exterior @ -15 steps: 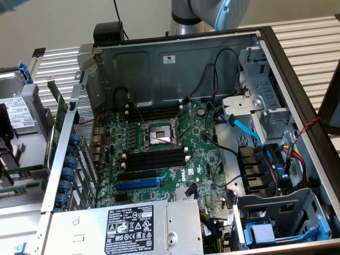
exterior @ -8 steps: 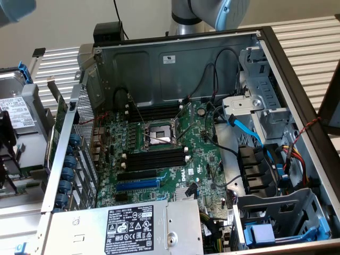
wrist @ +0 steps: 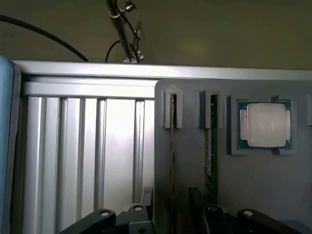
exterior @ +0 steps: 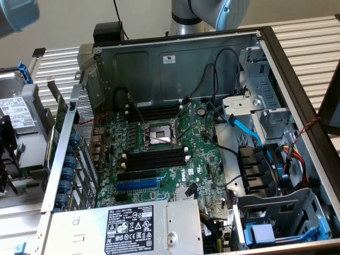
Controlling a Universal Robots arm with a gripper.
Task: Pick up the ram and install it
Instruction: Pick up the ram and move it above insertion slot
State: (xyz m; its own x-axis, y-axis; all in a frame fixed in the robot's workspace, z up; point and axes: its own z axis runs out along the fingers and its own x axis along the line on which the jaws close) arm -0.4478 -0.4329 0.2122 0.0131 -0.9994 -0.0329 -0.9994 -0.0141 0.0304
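Between the two dark fingers (wrist: 147,207) of the gripper (wrist: 171,200), the ram (wrist: 172,146) stands on edge in a slot of a grey holder plate (wrist: 191,161). The fingers are spread wide, one on each side of the stick. They appear to stand clear of it, though contact cannot be ruled out from this angle. A second stick (wrist: 211,141) sits in the neighbouring slot, parallel to the ram, outside the finger gap and just beside one finger. A processor (wrist: 264,124) lies flat in a recess of the plate, on the side of the second stick away from the ram. The plate borders a ribbed aluminium surface (wrist: 83,156).

In the exterior view, the open computer case (exterior: 287,90) holds the motherboard (exterior: 202,154). The black memory slots (exterior: 154,159) lie at 12 and 6 o'clock from the processor socket (exterior: 159,134). The blue expansion slot (exterior: 137,185) lies at 7 o'clock from that socket. The arm (exterior: 212,10) stands at 12 o'clock of the case.
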